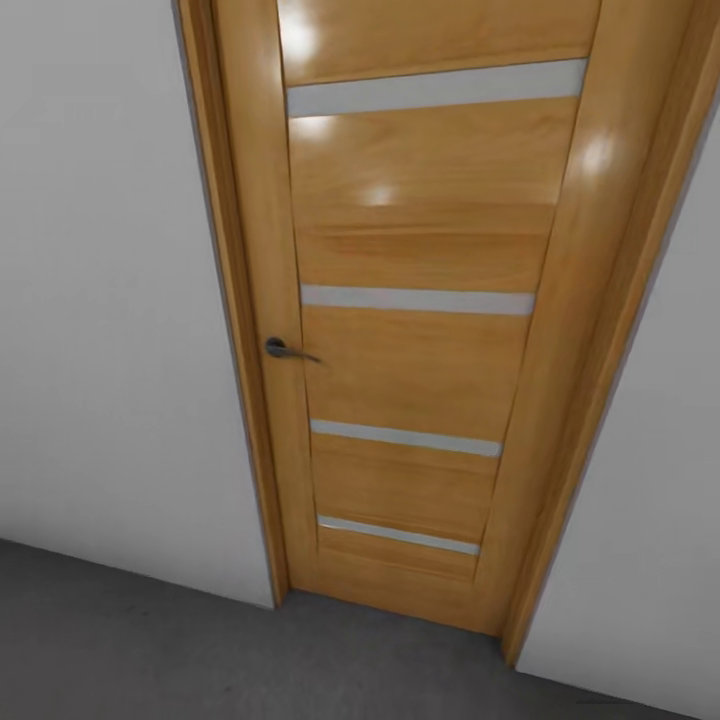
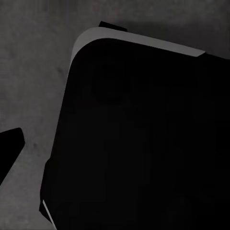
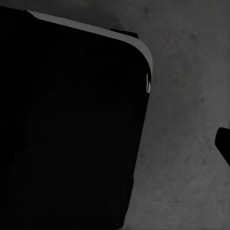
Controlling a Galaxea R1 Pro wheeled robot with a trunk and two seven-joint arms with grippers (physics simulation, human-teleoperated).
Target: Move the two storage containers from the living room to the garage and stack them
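Head view: a closed honey-brown wooden door point(image 1: 410, 330) with four pale horizontal strips and a dark lever handle point(image 1: 285, 349) stands between pale grey walls point(image 1: 100, 300), meeting the dark grey concrete floor point(image 1: 150, 650); this is the garage. Left wrist view: a black rounded-corner body point(image 2: 143, 139) with a grey edge hangs over the mottled floor point(image 2: 28, 72); claw state cannot be told. Right wrist view: a matching black body point(image 3: 67, 129) over the floor point(image 3: 187, 143); claw state cannot be told.

Honey-brown door point(image 1: 420, 330) (pale stripes), grey floor point(image 1: 150, 640)
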